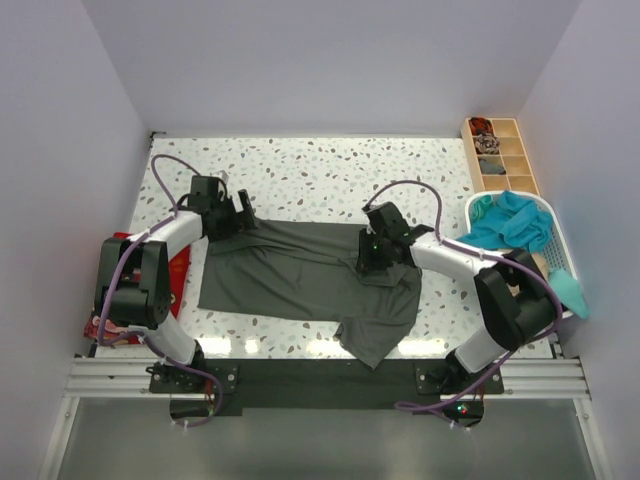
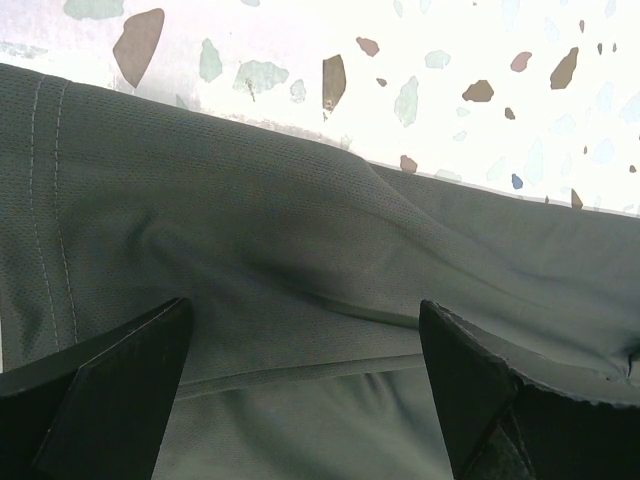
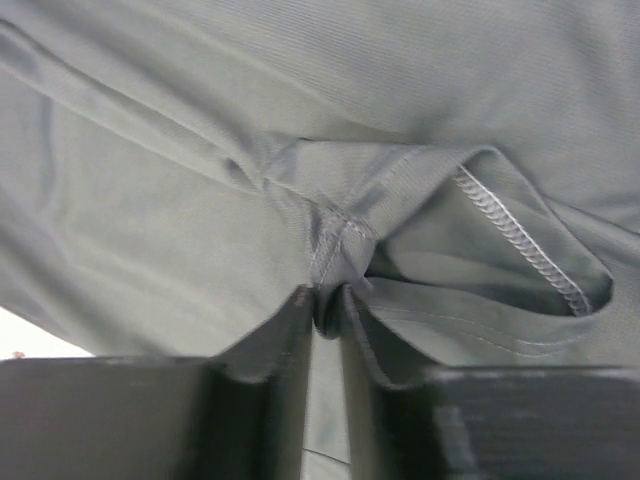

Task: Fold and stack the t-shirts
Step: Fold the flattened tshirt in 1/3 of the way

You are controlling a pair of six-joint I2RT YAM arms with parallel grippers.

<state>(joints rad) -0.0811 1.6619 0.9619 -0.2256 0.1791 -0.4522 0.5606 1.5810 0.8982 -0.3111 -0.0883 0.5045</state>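
From above, a plain dark grey-green cloth t-shirt (image 1: 290, 275) lies mid-bench on the white speckled terrazzo bench (image 1: 320, 170). It is spread mostly flat, with its long axis running left to right. A rumpled flap trails toward the near right edge. Which end is the neck I cannot tell. The left gripper (image 1: 243, 218) sits at the shirt's far left corner and the right gripper (image 1: 372, 262) is down on its right part. At the right edge stands a white slotted plastic basket (image 1: 556, 222) with crumpled teal t-shirts (image 1: 510, 222) in it, one draped over its near rim. Beyond it is a pale wooden compartment tray (image 1: 502, 150). A red t-shirt (image 1: 181, 278) shows at the left edge beside the left arm.

In the left wrist view the two black wedge-shaped fingers (image 2: 110, 390) stand wide apart and hold nothing. Between them lies fine-meshed fabric with soft ridges and a double-stitched hem at the left. Speckled bench shows beyond.

In the right wrist view the black fingers (image 3: 265, 360) are almost together, pinching a bunched, stitched seam of the same cloth. Smooth folds fan out from the pinch, and a hemmed opening gapes on the right.
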